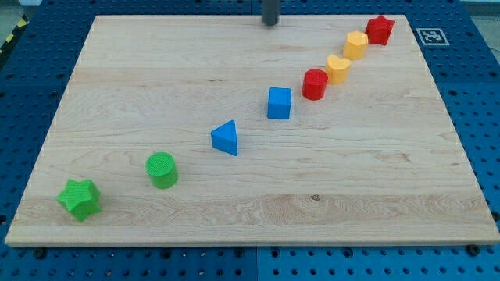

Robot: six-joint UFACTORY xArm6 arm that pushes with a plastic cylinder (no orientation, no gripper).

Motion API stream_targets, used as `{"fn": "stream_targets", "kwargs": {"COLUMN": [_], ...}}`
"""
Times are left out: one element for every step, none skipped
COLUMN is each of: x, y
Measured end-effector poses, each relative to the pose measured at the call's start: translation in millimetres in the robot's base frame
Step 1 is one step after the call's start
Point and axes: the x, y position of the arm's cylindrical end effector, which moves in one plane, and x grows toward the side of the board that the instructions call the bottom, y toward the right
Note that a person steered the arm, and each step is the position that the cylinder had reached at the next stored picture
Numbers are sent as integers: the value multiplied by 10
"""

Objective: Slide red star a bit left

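The red star [380, 30] sits near the view's top right corner of the wooden board [156, 94]. My tip [270, 23] is at the view's top centre, well to the left of the red star and apart from every block. A diagonal row of blocks runs down from the star: a yellow block [356, 44], another yellow block [337, 69], a red cylinder [315, 83], a blue cube [279, 103], a blue triangle [226, 138], a green cylinder [162, 169] and a green star [80, 199].
A blue pegboard table [476, 94] surrounds the board. A black and white marker tag [430, 36] lies just off the board's top right corner.
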Motion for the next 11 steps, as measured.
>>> {"fn": "stream_targets", "kwargs": {"x": [-10,-15,-22,-24,-23,169,405,405,416,430,430], "y": [246,574,939,1444,2125,2424,2430,2386,2073,1806,1724]}}
